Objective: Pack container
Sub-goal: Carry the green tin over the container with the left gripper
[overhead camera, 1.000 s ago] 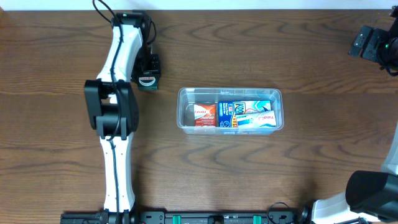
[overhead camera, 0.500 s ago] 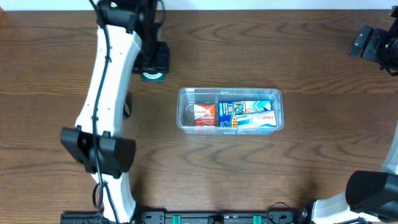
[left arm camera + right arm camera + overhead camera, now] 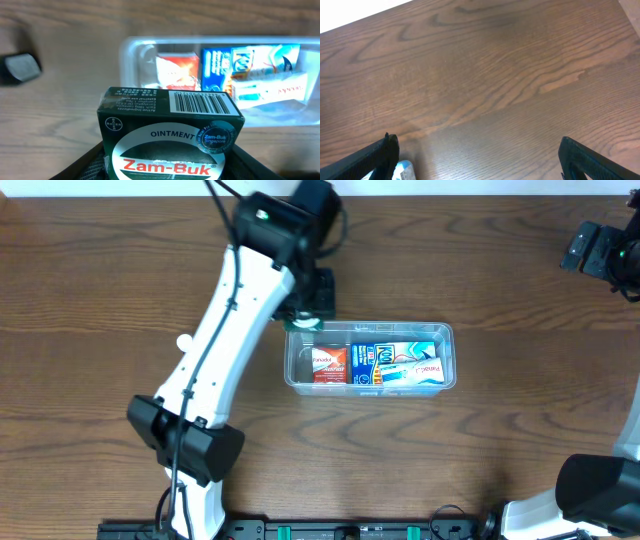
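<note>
The container is a clear shallow tub at the table's middle. It holds a red-orange packet, a blue box and a white tube packet. My left gripper is shut on a dark green Zam-Buk ointment box, held high above the tub's far left corner. In the left wrist view the tub lies just beyond the box. My right gripper is open and empty at the far right, above bare wood.
The left arm stretches diagonally over the table's left half. A dark blurred object lies left of the tub in the left wrist view. The tub's corner shows by the right gripper's left finger.
My left arm has swung right from the far left of the table to the tub's far left corner, carrying the ointment box. The right arm and the tub have not moved.
</note>
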Robot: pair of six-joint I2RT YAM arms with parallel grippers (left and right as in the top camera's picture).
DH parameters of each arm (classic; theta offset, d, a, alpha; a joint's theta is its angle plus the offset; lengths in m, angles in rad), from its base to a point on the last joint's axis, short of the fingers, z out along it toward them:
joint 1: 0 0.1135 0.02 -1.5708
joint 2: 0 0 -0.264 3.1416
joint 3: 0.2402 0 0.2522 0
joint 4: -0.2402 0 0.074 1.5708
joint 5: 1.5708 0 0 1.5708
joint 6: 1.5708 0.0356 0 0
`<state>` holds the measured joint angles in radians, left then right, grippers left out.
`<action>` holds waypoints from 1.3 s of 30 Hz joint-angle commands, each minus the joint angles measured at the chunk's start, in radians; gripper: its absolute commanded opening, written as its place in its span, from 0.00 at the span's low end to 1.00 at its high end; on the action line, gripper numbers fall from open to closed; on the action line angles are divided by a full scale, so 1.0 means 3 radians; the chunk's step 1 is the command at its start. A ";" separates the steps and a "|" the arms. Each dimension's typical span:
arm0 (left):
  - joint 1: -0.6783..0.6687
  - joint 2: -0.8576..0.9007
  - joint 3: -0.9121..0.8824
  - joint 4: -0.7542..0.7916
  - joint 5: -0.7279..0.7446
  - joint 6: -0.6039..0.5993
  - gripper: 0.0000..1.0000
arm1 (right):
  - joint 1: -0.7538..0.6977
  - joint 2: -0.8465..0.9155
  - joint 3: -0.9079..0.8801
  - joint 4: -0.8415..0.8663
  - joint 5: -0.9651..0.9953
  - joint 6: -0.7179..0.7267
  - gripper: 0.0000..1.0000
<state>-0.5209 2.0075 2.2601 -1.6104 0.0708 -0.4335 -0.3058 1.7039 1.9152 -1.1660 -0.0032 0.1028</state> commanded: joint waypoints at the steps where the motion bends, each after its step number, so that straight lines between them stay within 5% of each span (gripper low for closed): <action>1: -0.0174 -0.0008 -0.0118 -0.0128 -0.0120 -0.0394 0.61 | -0.0005 -0.0031 0.0031 -0.0005 0.0020 0.0042 0.99; 16: -0.0512 -0.0006 -0.1195 0.0690 -0.0211 -0.0932 0.62 | -0.0005 -0.0031 0.0031 -0.0005 0.0022 0.0043 0.99; 39: -0.0465 -0.0003 -0.2110 0.1839 -0.0214 -0.0731 0.62 | -0.0005 -0.0031 0.0031 -0.0005 0.0020 0.0042 0.99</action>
<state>-0.6720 2.0079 1.6321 -1.0691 0.0219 -0.6991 -0.3058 1.7039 1.9152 -1.1660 -0.0032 0.1032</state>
